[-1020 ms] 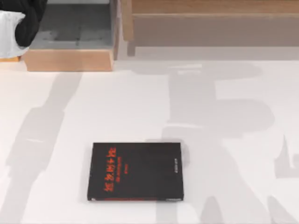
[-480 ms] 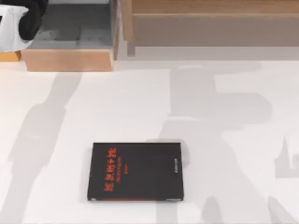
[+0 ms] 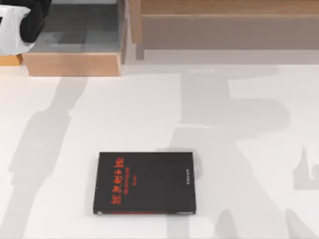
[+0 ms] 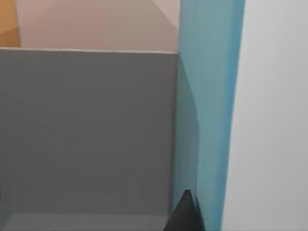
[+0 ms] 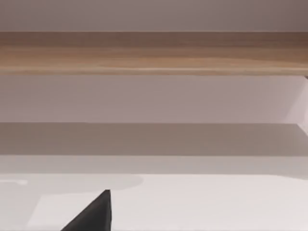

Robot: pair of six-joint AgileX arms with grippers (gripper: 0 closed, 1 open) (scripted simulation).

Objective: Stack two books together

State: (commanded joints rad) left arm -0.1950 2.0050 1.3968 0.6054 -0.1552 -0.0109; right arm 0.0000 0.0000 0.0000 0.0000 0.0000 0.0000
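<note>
A thin black book point(image 3: 144, 183) with red lettering lies flat on the white table, in front of centre. The teal-blue book point(image 4: 209, 110) stands on edge against the grey wall of a compartment, seen close up in the left wrist view. My left gripper point(image 4: 185, 216) shows as a dark tip right beside that book's near edge. In the top view my left arm point(image 3: 22, 22) reaches over the wooden box at the back left corner. My right gripper point(image 5: 94, 214) hovers above bare table, facing the wooden shelf at the back.
A wooden box point(image 3: 75, 64) with a grey floor stands at the back left. A long wooden shelf point(image 3: 224, 15) runs along the back edge to the right. The arms cast grey shadows on the white tabletop point(image 3: 124, 109).
My left arm has shifted slightly back and to the right over the wooden box. The black book has not moved.
</note>
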